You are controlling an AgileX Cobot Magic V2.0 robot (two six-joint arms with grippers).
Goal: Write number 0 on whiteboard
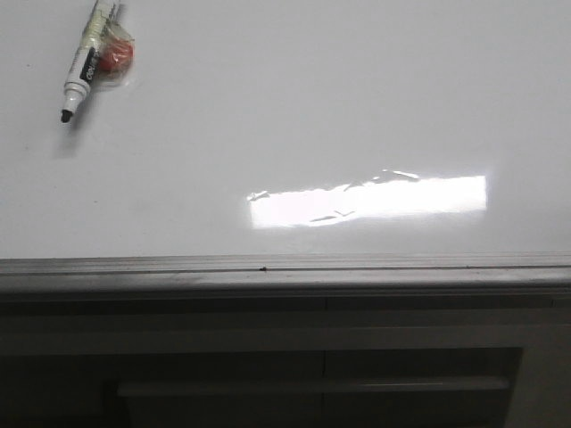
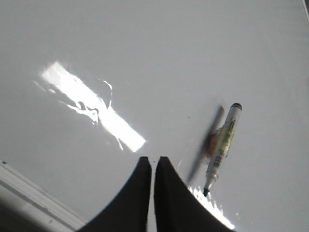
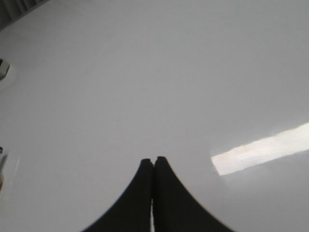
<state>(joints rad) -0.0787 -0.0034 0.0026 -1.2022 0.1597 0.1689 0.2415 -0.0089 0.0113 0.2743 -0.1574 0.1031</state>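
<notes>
Whiteboard point(image 1: 285, 107) blank, no 0 drawn; marker point(image 1: 87, 61) lies upper left, uncapped; left gripper point(image 2: 153, 166) slightly open and right gripper point(image 3: 154, 164) pressed together, both empty.

We see the whiteboard point(image 1: 294, 107) lying flat and filling most of the front view, with its edge frame point(image 1: 285, 265) running along the near side and a panelled surface point(image 1: 268, 357) in front of that. On the board, at the far left, a marker point(image 1: 86, 62) lies tilted, its tip point(image 1: 66, 116) pointing toward us. A small round object point(image 1: 119, 55) rests just beside its right side, touching it. A glare patch point(image 1: 370, 201) sits right of centre, close to the frame.
</notes>
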